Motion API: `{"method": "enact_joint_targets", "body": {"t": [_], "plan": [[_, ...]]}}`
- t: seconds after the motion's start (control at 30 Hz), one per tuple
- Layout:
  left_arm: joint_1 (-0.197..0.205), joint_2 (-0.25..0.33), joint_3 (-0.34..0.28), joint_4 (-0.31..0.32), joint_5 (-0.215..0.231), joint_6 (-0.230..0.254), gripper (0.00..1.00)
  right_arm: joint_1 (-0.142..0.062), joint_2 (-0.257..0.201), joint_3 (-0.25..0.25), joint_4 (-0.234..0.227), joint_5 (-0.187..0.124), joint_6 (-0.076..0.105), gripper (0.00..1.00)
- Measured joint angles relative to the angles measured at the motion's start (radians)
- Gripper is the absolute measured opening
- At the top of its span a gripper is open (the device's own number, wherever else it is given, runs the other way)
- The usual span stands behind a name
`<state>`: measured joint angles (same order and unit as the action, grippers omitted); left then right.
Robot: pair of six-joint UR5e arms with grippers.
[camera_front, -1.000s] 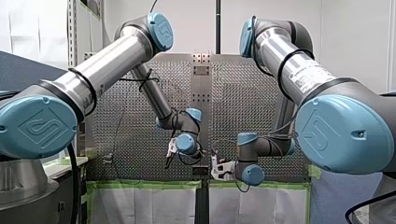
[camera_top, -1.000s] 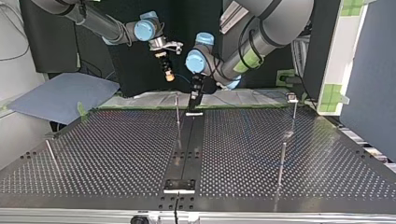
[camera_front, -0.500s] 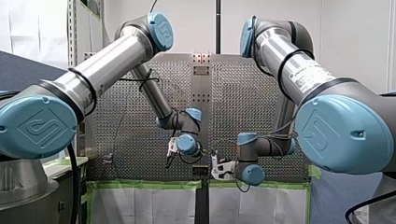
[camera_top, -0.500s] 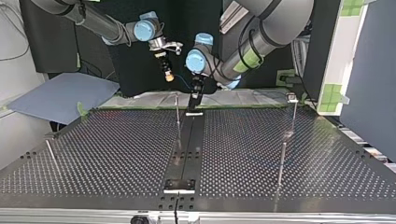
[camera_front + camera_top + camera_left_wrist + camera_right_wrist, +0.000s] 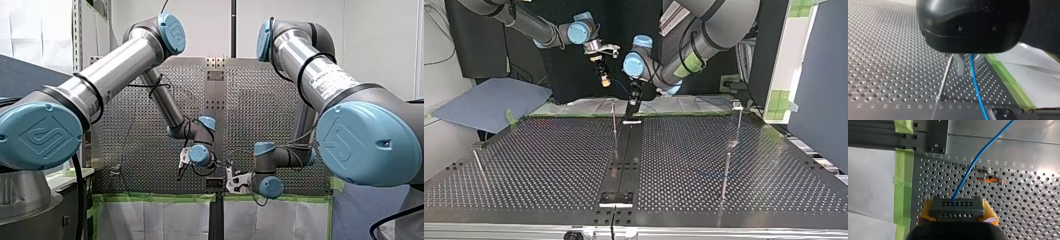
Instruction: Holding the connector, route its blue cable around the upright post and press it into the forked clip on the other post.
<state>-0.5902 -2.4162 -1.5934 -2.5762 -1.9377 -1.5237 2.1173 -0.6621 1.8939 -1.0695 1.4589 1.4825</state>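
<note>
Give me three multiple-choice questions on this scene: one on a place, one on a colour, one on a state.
1. The green tape lies: A) along the perforated table's edge; B) around a post; C) across the table's middle.
2. The pads of my right gripper are: A) yellow; B) red; C) black.
3. My right gripper is: A) open; B) shut on the connector; C) shut on the tape.
1 A: it borders the holes in the right wrist view. 2 A: yellow shows either side of the connector. 3 B: the pads clamp the black connector.
</note>
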Motion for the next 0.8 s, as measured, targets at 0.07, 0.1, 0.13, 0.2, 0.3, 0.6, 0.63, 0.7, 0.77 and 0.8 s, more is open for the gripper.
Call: {"method": "enact_joint_targets", "body": {"t": [0.07,0.1,0.13,0.2,0.3,0.6,0.63,0.7,0.77,0.8], "plan": [[0.0,0.0,0.0,0.0,0.002,0.003,0.03,0.0,0.0,0.0,0.0,0.0,0.0,0.0],[0.0,0.0,0.0,0.0,0.003,0.006,0.03,0.0,0.0,0.0,0.0,0.0,0.0,0.0],[0.0,0.0,0.0,-0.001,0.003,0.009,0.0,-0.001,0.0,0.0,0.0,0.0,0.0,0.0],[0.0,0.0,0.0,-0.001,0.004,0.014,0.0,-0.001,0.0,0.0,-0.001,0.0,0.0,0.0],[0.0,0.0,0.0,-0.001,0.004,0.017,0.0,-0.002,0.0,0.0,-0.002,0.001,0.0,0.0],[-0.01,0.0,0.0,0.003,0.006,0.05,0.0,-0.008,0.0,0.0,-0.001,0.005,0.0,0.0],[-0.012,0.0,0.0,0.007,0.007,0.052,0.0,-0.01,0.0,0.0,-0.002,0.005,0.001,0.0],[-0.018,0.0,0.0,0.016,0.007,0.054,0.0,-0.012,0.0,0.0,-0.004,0.006,0.004,0.0],[-0.024,0.0,0.0,0.025,0.007,0.054,0.0,-0.016,0.0,-0.001,-0.005,0.007,0.006,0.0],[-0.026,0.0,0.0,0.028,0.006,0.054,0.0,-0.017,0.0,-0.002,-0.006,0.006,0.007,0.0]]}}
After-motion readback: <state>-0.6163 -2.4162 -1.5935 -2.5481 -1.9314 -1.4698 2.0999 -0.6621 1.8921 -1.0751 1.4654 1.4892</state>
